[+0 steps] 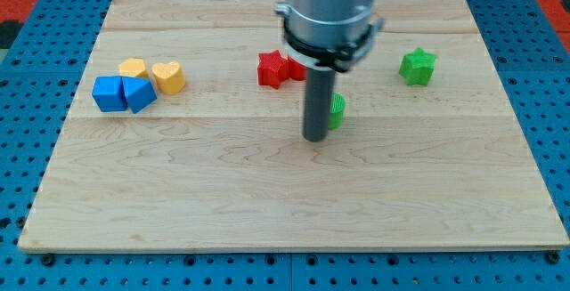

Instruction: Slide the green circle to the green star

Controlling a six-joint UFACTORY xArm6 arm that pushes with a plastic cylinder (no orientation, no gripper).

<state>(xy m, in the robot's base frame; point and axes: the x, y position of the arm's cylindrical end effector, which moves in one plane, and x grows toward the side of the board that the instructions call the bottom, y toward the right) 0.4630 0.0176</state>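
Note:
The green circle (337, 111) lies near the board's middle, mostly hidden behind my rod. My tip (315, 137) rests on the board just at the circle's left and lower side, touching or nearly touching it. The green star (417, 66) sits toward the view's upper right, well apart from the circle, up and to the right of it.
A red star (272, 68) and another red block (297, 68) sit just left of the rod, above the tip. At the view's left are two blue blocks (123, 92), a yellow block (133, 67) and a yellow heart (168, 76). The wooden board (267, 211) lies on a blue pegboard.

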